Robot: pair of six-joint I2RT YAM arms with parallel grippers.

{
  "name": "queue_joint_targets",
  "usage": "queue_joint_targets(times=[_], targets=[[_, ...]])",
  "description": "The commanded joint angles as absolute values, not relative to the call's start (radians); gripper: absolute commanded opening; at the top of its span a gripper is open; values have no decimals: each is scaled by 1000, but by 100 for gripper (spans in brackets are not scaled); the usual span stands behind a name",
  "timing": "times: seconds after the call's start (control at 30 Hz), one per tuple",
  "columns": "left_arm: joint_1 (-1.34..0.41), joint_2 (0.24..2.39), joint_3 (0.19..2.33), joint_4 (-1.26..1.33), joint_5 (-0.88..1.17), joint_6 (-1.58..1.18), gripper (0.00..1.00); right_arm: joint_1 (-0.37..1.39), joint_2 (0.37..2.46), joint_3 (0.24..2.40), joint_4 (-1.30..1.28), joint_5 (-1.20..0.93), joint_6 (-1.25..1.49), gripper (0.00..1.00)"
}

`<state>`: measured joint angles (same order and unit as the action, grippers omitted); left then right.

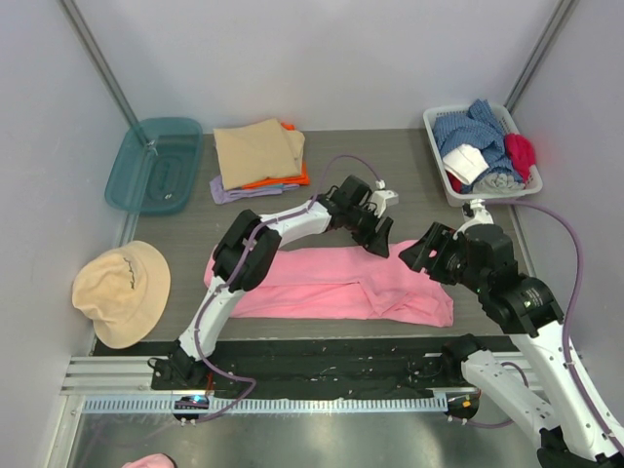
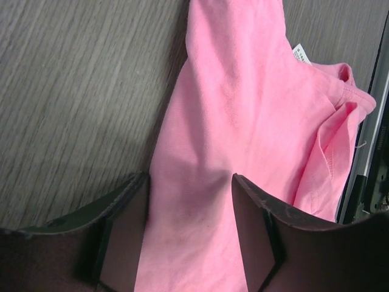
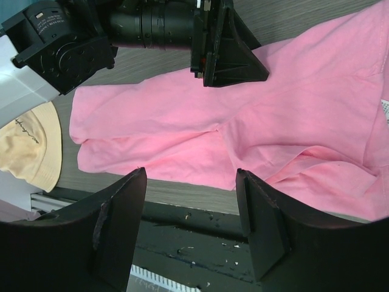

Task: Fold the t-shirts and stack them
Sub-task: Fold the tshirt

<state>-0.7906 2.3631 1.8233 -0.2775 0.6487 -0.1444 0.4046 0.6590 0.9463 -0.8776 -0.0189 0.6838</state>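
A bright pink t-shirt (image 1: 341,285) lies folded lengthwise across the near middle of the table, its collar end to the right. My left gripper (image 1: 378,242) hangs low over its far edge. In the left wrist view its jaws (image 2: 189,177) stand open with the pink cloth (image 2: 243,103) spread beneath and between them. My right gripper (image 1: 415,255) is open by the shirt's right end. In the right wrist view its fingers (image 3: 190,171) hold nothing and frame the table's near edge, with the shirt (image 3: 182,121) ahead. At the back, a folded tan shirt (image 1: 258,151) tops orange (image 1: 289,181) and lilac (image 1: 232,193) ones.
A teal bin (image 1: 154,164) sits at the back left. A white basket (image 1: 437,148) of mixed clothes stands at the back right. A round tan cap (image 1: 122,291) lies at the near left. A black rail (image 1: 322,359) runs along the near edge.
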Motion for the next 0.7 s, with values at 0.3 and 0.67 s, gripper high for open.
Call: queue_joint_targets(times=[0.3, 0.67], targets=[[-798, 2425, 1838, -386, 772, -74, 39, 410, 660, 934, -870, -5, 670, 68], [-787, 2545, 2000, -396, 793, -158, 0, 410, 669, 908, -856, 41, 673, 68]])
